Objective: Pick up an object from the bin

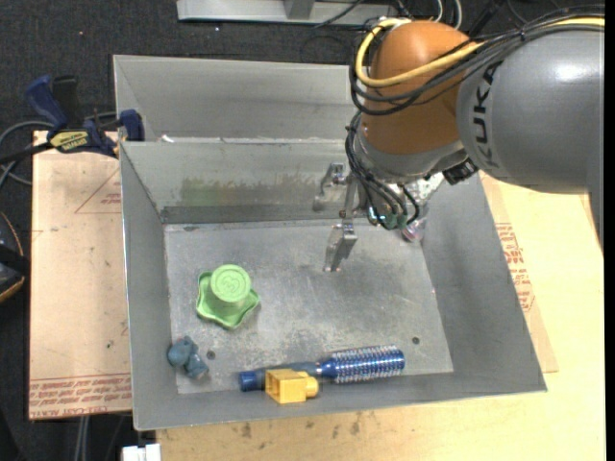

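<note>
The grey bin [288, 176] is the biggest thing here. My fingers [337, 248] hang over a bare bit of its floor, near the back and about the middle. I cannot tell if they are spread or pressed together.

I think I am at the very start: nothing is picked yet. The green cup [228, 296] with the wavy bottom sits to the left, well apart from me. By the front wall lies a blue ribbed stick [360, 363] with a yellow block [290, 384] touching it. A little blue lump [186, 355] is in the front left corner.

Next I must choose one, go over it, then drop down around it.
</note>
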